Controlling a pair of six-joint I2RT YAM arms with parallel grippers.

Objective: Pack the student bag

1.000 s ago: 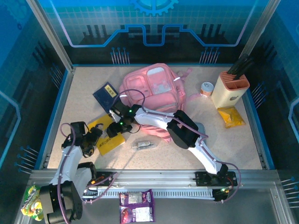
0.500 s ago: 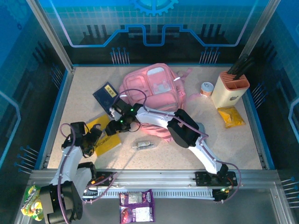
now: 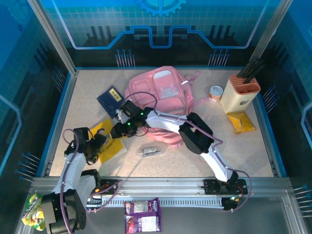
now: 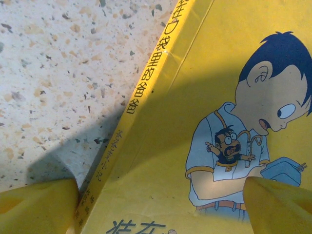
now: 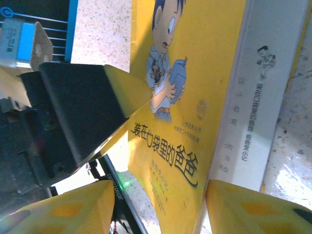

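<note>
Top external view: student bag [image 3: 163, 92], upper centre, appears soft, light, floppy; take by a strap [image 3: 194, 76]. Left gripper [image 4: 161, 204] spread over yellow book [image 4: 219, 73]; right gripper [image 5: 156, 204]: grip indeterminate.

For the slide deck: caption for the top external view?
Left gripper and right gripper, both open, at the yellow picture book lying beside the pink student bag.

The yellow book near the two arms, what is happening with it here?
Both arms are at the yellow book, which lies on the table in front of the pink student bag. The left end effector sits over the book's spine edge, jaws open. The right end effector reaches across to its far edge, jaws apart around it. Neither seems to grip it yet; the book is not in the bag.
</note>
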